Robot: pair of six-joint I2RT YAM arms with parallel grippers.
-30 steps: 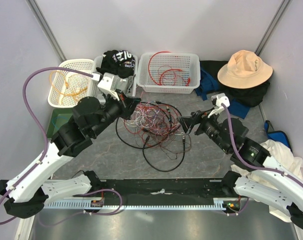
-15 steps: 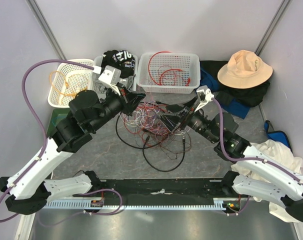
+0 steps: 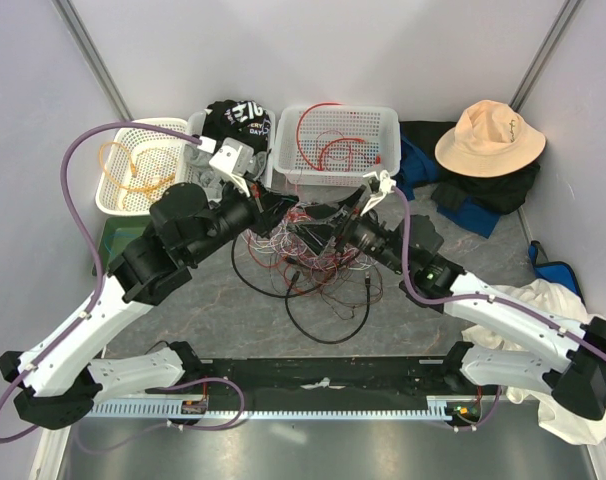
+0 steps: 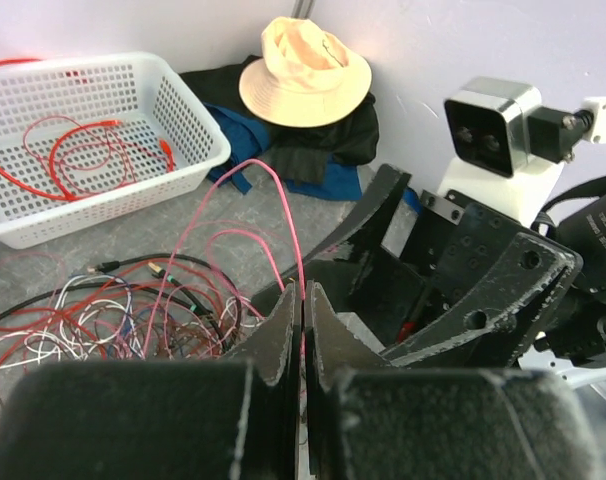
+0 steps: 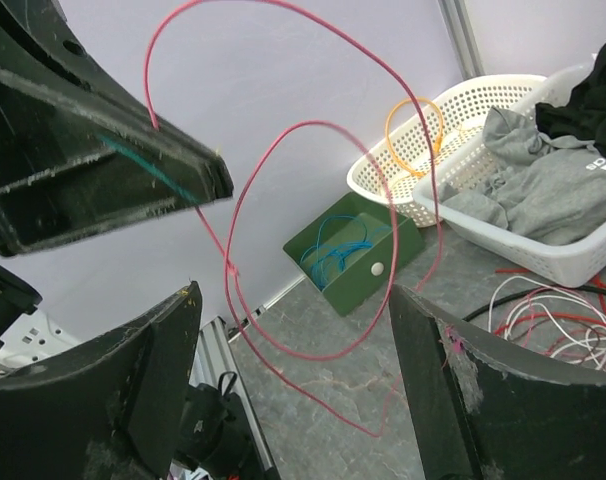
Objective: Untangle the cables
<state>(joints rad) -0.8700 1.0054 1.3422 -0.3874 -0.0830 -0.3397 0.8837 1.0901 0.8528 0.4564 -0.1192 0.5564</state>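
The cables point(image 3: 303, 250) lie in a tangle of red, white and black wires on the grey table, with black loops trailing toward me. My left gripper point(image 3: 281, 208) hangs over the tangle's far left part. In the left wrist view it point(image 4: 303, 300) is shut on a thin pink cable point(image 4: 283, 200) that rises from the tangle point(image 4: 113, 310) in a loop. My right gripper point(image 3: 328, 220) faces it from the right, open. In the right wrist view the pink cable point(image 5: 394, 231) loops between my right gripper's point(image 5: 303, 370) spread fingers without touching them.
A white basket point(image 3: 335, 140) with red cables stands behind the tangle. A white basket point(image 3: 133, 165) with an orange cable is at the back left, with a green box point(image 3: 113, 245) below it. Dark clothes point(image 3: 238, 120), a tan hat point(image 3: 488, 138) and white cloth point(image 3: 563, 310) line the edges.
My right gripper has swung left and farther back over the tangle, up to the left gripper. My left gripper has shifted slightly right, holding the pink cable.
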